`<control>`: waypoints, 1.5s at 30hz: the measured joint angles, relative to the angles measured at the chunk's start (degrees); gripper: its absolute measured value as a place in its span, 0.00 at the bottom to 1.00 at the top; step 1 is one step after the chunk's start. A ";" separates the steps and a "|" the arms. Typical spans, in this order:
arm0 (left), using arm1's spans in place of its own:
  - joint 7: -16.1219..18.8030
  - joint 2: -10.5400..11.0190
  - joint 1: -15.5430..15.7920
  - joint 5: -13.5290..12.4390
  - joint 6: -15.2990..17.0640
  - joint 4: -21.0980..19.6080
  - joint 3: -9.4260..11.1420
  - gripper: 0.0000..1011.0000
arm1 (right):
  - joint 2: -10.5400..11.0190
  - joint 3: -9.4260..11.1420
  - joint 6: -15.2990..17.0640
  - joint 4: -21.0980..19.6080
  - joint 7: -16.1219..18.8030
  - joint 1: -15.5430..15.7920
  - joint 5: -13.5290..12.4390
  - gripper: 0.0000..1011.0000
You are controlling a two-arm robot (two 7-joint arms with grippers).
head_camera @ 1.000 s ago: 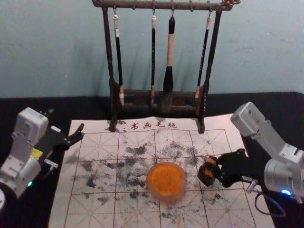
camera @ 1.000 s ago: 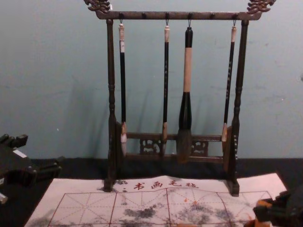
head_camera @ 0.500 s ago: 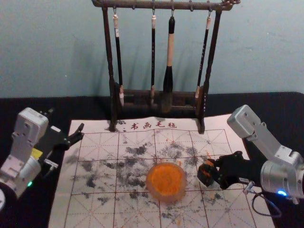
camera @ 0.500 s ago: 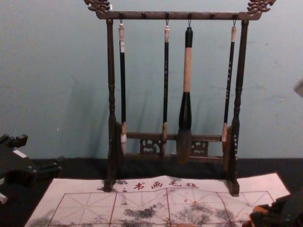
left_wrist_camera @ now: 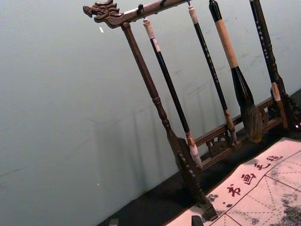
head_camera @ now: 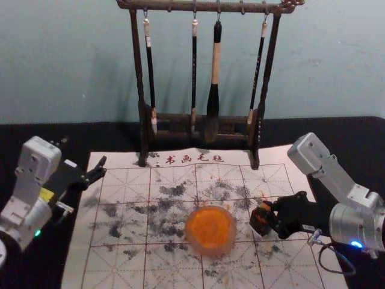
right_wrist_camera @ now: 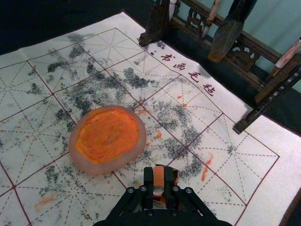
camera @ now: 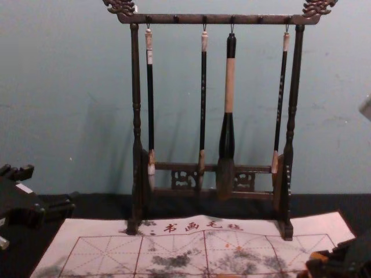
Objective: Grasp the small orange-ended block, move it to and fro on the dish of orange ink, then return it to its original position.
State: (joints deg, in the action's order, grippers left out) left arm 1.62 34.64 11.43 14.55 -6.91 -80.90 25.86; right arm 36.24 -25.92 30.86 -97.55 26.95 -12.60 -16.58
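Extends the right arm [head_camera: 340, 180] in from the right edge of the head view, with a silver link slanting down to the wrist and a cable [head_camera: 335, 265] looping below. Points the right gripper [head_camera: 272, 215] inward, toward the dish [head_camera: 210, 251], slanting down. Has it clenched on the small block [head_camera: 260, 221], dark with orange on it. In the right wrist view, pinches an orange part of the block between both fingers [right_wrist_camera: 148, 186]. Holds the block just beside the dish, on the dish's right, apart from its rim, over the gridded mat [head_camera: 295, 180]. Can't tell whether it touches the mat. In the chest view, pokes in at the lower right corner.

Parks the left arm [head_camera: 27, 192] at the left edge of the head view, bent, with the left gripper [head_camera: 84, 150] reaching in near the mat's far left corner, released and spread wide, grasping nothing.

Shows orange ink [head_camera: 209, 226] in the dish, dark smudges around it on the mat, and behind, a wooden rack [head_camera: 269, 72] hung with four brushes [head_camera: 216, 60].
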 joint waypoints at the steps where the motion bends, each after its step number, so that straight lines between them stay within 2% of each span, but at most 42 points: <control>1: 0.00 0.00 0.00 0.00 0.00 0.00 0.00 0.99 | 0.00 0.00 0.00 -0.01 0.00 0.00 0.00 0.08; 16: 0.00 0.00 0.00 0.00 0.00 0.00 0.00 0.99 | 0.07 0.03 -0.03 -0.09 -0.02 0.06 -0.01 0.09; 26: 0.00 0.00 0.00 0.00 0.00 0.00 0.00 0.99 | 0.08 0.03 -0.03 -0.12 -0.02 0.06 -0.04 0.38; 28: 0.00 0.00 0.00 0.00 0.00 0.00 0.00 0.99 | 0.08 0.03 -0.03 -0.13 -0.02 0.06 -0.04 0.47; 29: 0.00 0.00 0.00 0.00 0.00 0.00 0.00 0.99 | 0.08 0.03 -0.03 -0.13 -0.02 0.07 -0.04 0.47; 32: 0.00 0.00 0.00 0.00 0.00 0.00 0.00 0.99 | 0.08 0.03 -0.02 -0.13 -0.02 0.07 -0.04 0.60; 35: 0.00 0.00 0.00 0.00 0.00 0.00 0.00 0.99 | 0.08 0.03 -0.02 -0.13 -0.02 0.07 -0.04 0.66; 38: 0.00 0.00 0.00 0.00 0.00 0.00 0.00 0.99 | 0.08 0.03 -0.02 -0.12 -0.02 0.07 -0.05 0.79; 42: 0.00 0.00 0.00 0.00 0.00 0.00 0.00 0.99 | 0.08 0.03 -0.02 -0.13 -0.02 0.07 -0.04 0.86; 43: 0.00 0.00 0.00 0.00 0.00 0.00 0.00 0.99 | 0.08 0.03 -0.02 -0.13 -0.02 0.07 -0.04 0.91; 45: 0.00 0.00 0.00 0.00 0.00 0.00 0.00 0.99 | 0.08 0.03 -0.02 -0.12 -0.02 0.07 -0.05 0.94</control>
State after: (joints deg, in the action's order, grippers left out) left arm 1.62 34.65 11.43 14.55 -6.91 -80.90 25.86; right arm 36.32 -25.90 30.83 -97.67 26.93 -12.53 -16.63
